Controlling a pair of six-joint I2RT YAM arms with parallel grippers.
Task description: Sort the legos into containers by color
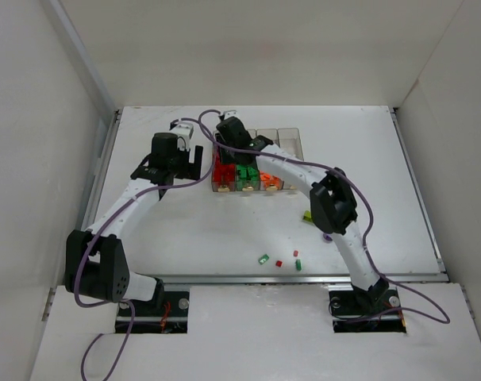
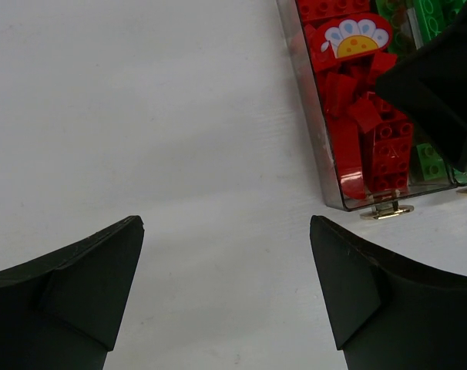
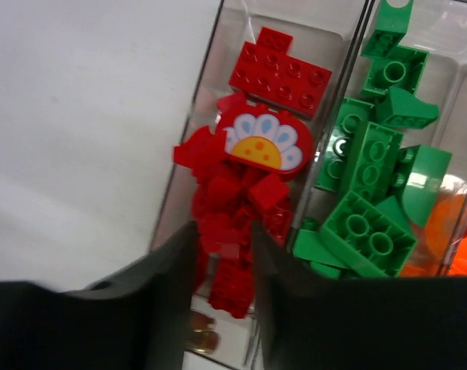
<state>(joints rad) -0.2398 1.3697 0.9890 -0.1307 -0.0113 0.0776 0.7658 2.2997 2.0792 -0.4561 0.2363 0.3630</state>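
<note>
- Hovering over the red bin, the right pincer has its jaws nearly together; can't tell if a brick is pinched.
- Left pincer gapes wide, empty, above bare table just left of the containers.
- Loose legos lie toward the near edge, well apart from both pincers and closer to the right arm.
</note>
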